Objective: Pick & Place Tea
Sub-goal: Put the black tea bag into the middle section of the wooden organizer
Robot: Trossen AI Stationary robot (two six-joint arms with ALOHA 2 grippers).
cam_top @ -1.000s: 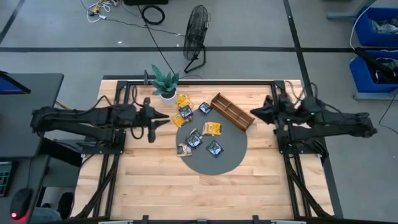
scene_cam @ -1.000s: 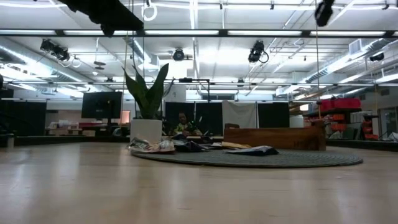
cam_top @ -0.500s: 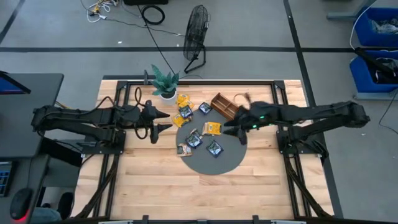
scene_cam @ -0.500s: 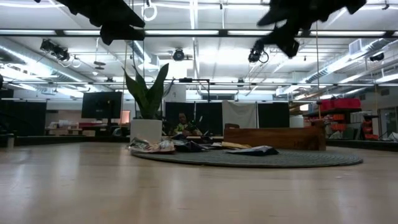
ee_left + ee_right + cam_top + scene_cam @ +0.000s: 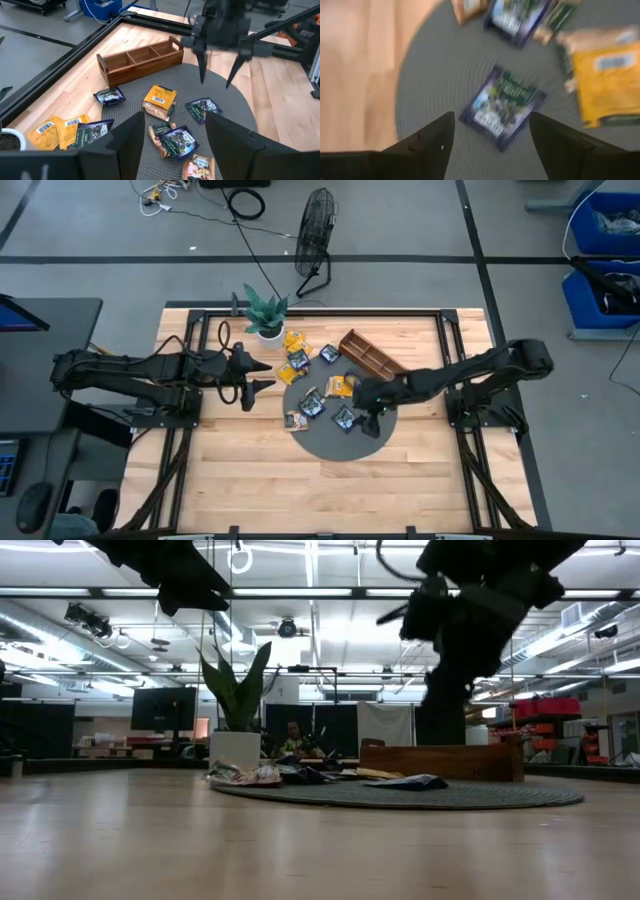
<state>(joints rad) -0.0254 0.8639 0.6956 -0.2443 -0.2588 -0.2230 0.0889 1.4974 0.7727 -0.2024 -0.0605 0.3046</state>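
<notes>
Several tea packets lie flat on and beside a round grey mat (image 5: 372,438): yellow ones (image 5: 343,386) (image 5: 293,340), dark ones (image 5: 313,405) (image 5: 329,353) and a whitish one (image 5: 297,420). My right gripper (image 5: 366,418) hangs open over the mat, fingers pointing down, just above a dark packet (image 5: 502,107) that lies ahead between its fingers (image 5: 437,142); it touches nothing. The left wrist view shows that gripper (image 5: 217,80) above the same packet (image 5: 202,107). My left gripper (image 5: 262,375) stands open above the wood left of the mat, holding nothing.
A brown wooden compartment tray (image 5: 373,358) lies slantwise at the mat's far right edge. A small potted plant (image 5: 265,313) stands at the far side, near the yellow packets. Bare wood (image 5: 300,490) stretches toward the near edge. A fan (image 5: 316,230) stands on the floor beyond the table.
My right arm has swung out from the table's right side over the tray toward the mat and come down above the dark packet; its fingers, shut at the start, now stand open. The packets have not moved.
</notes>
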